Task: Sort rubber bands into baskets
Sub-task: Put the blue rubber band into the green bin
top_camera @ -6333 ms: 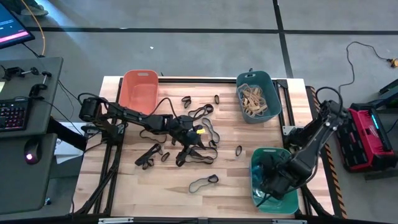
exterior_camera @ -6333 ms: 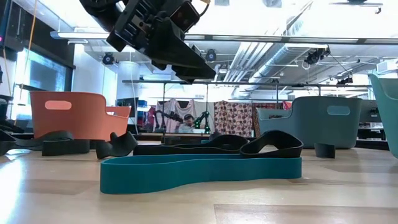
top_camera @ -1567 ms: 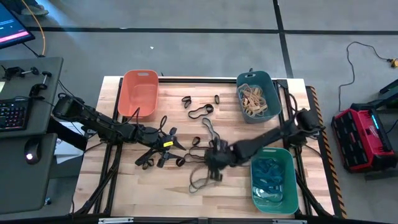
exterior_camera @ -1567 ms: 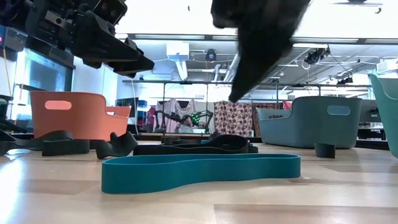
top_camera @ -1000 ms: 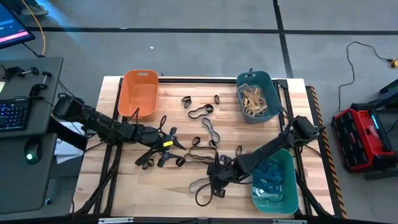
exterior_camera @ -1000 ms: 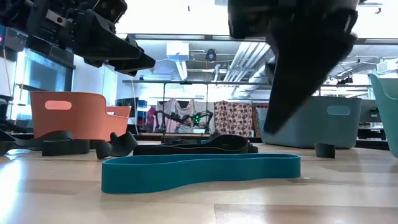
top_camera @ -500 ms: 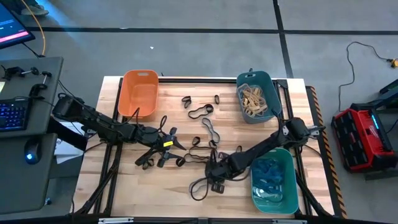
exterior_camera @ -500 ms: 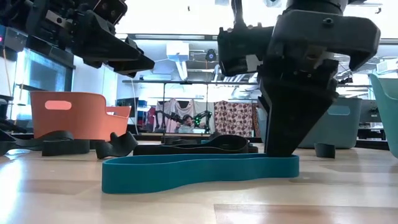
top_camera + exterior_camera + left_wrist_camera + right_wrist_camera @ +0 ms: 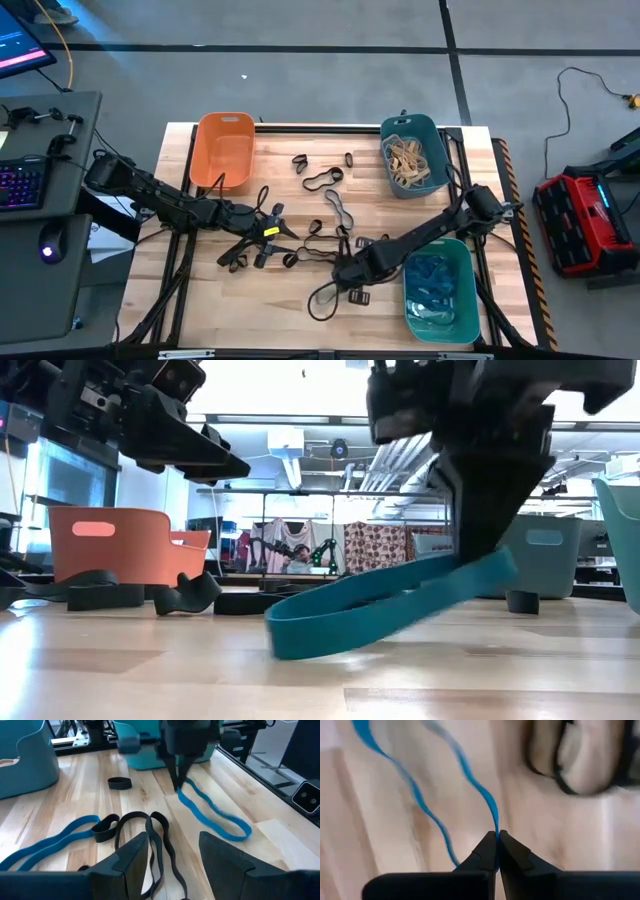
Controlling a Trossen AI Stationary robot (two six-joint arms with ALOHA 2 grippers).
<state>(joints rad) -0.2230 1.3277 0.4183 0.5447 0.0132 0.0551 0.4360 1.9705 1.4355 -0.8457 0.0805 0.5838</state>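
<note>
My right gripper [image 9: 345, 274] is near the table's front middle, shut on a long blue rubber band [image 9: 380, 605], also seen in the left wrist view as a rubber band [image 9: 215, 812] under that gripper [image 9: 177, 782]. My left gripper [image 9: 276, 233] hovers open left of centre, above black rubber bands [image 9: 150, 827]. The baskets stand at the edges: orange [image 9: 225, 150] at the far left, dark teal [image 9: 430, 135] with tan bands at the far right, green [image 9: 462, 300] with blue bands at the near right. My right gripper pinches the blue band's one end [image 9: 495, 827] between its two fingertips [image 9: 487, 850], where the loop's two strands meet. The fingers come from above, pointing steeply down. The held end [image 9: 485, 573] is raised and the band slants down; its other end [image 9: 290, 640] lies on the table.
Black bands lie scattered over the middle of the table [image 9: 320, 178], [image 9: 338, 208], [image 9: 240, 255]. Another blue band [image 9: 47, 840] lies near my left gripper. A small black band [image 9: 120, 782] lies by the green basket.
My right gripper has come down on the blue band near the front edge, shut on its end and risen a little. That end of the band is now lifted and the band slants, with its other end still on the table.
</note>
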